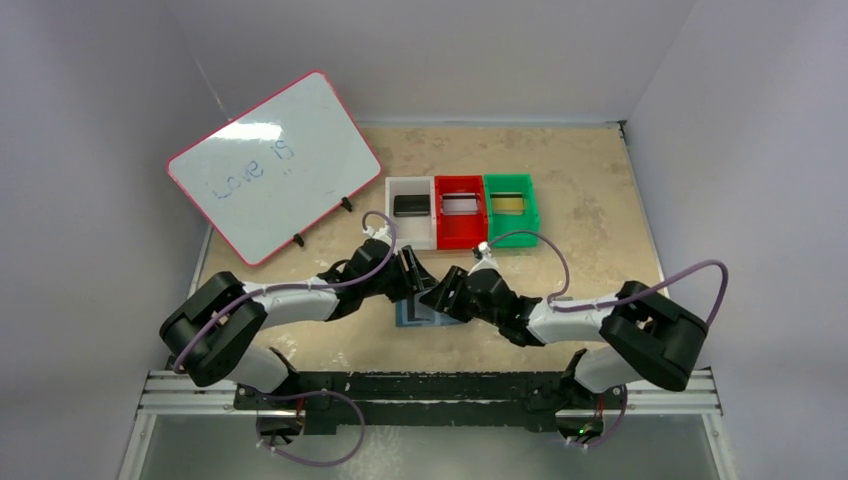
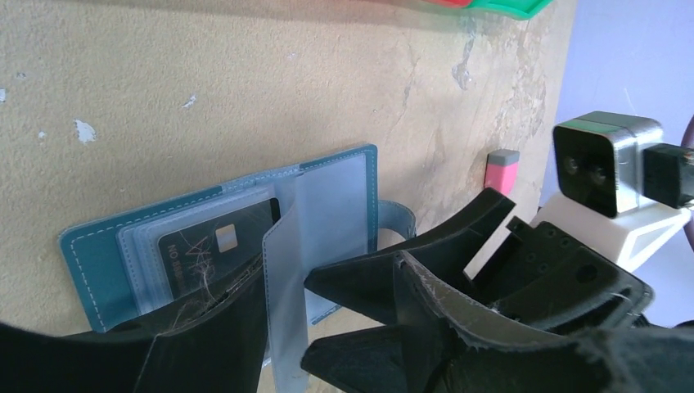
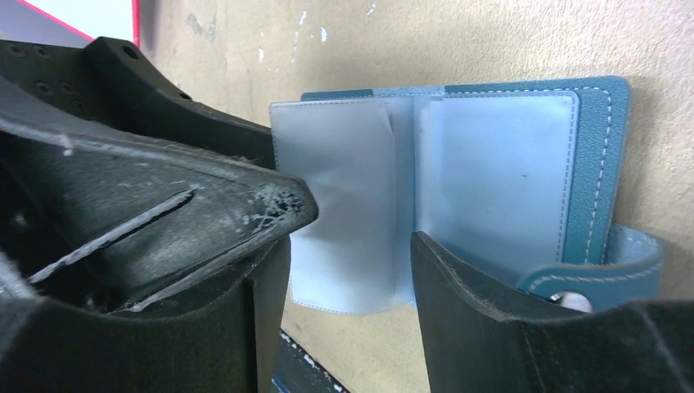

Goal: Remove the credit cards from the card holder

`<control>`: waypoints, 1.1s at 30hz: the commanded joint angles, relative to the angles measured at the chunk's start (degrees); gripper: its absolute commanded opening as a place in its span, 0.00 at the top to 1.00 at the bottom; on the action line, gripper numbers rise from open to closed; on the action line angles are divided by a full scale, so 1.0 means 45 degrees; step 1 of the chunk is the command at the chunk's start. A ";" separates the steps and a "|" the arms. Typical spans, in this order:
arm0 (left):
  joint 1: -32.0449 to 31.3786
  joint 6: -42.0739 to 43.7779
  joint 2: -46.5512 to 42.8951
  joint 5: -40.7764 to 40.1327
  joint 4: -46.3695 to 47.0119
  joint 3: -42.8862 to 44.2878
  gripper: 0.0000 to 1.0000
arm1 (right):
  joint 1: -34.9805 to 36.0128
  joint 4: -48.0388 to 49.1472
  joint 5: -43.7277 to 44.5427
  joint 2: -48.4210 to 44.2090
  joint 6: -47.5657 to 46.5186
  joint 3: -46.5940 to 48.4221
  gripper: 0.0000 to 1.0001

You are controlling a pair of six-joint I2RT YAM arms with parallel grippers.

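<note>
While the left gripper (image 2: pixel 286 277) hung low over the card holder (image 2: pixel 86 262), its fingers stood about halfway apart, with one frosted sleeve leaf (image 2: pixel 286 336) upright in the gap; whether they pinched it could not be told. The right gripper (image 3: pixel 348 241) was about half open and held nothing, its fingers straddling the near edge of the pale sleeves.

The holder lay open on the table (image 2: pixel 245 98), slate-blue with pale stitching, and its snap tab (image 3: pixel 607 264) stuck out at one side. A black credit card (image 2: pixel 221 246) with a chip sat in a sleeve just beside the left fingers.

Well beyond, another black card (image 1: pixel 410 205) lay in the white bin (image 1: pixel 411 236), a silvery card (image 1: pixel 461 205) in the red bin (image 1: pixel 460 236), and a gold card (image 1: pixel 508 203) in the green bin (image 1: pixel 512 230).

From above, both grippers hid most of the holder, and the sleeved card's print was too blurred to read.
</note>
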 commanded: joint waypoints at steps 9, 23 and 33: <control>-0.0174 0.0264 -0.0469 0.0440 -0.0099 0.0332 0.51 | -0.0074 -0.2629 0.2104 -0.2620 -0.0561 -0.0162 0.45; -0.1103 0.0431 0.0161 0.0039 -0.0393 0.1261 0.58 | -0.0073 -0.6790 0.4952 -0.7581 0.0512 -0.0617 0.46; -0.2086 0.0376 0.2166 -0.0240 -0.0361 0.2123 0.54 | -0.0073 -0.7640 0.5321 -0.9481 0.1000 -0.1020 0.41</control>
